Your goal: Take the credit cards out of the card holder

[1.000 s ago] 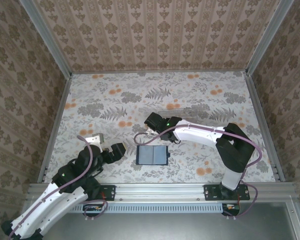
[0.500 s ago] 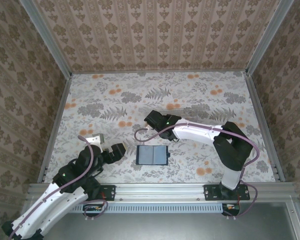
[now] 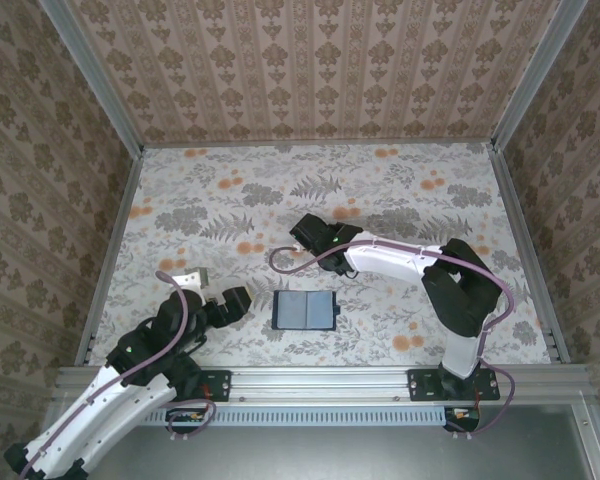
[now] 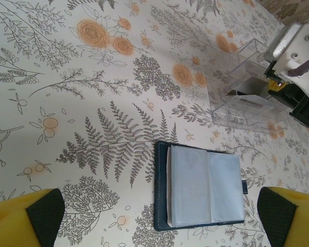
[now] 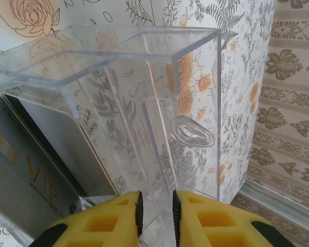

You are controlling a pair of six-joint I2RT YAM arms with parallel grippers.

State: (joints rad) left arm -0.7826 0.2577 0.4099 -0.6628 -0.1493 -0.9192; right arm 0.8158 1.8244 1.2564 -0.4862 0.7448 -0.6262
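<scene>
Wallet (image 3: 306, 311) lies open, flat on the table (image 3: 180, 200). Beyond the wallet, a clear tray (image 5: 144, 77) holds a card (image 5: 36, 175) lettered "VIP". The right gripper (image 5: 155, 211) is part open above the tray. The left gripper (image 4: 159, 213), spread wide, hangs apart from the wallet, with bare table between.

A dark navy card holder (image 3: 305, 311), its inner panels grey-blue, is pictured on a white table (image 3: 230, 190) printed with grey ferns and orange roses. Beyond the holder, a grey card (image 5: 31, 175) lettered in orange is seen through a clear tray (image 4: 247, 103). Brown damask-striped walls (image 3: 310, 60) are shown behind.
</scene>
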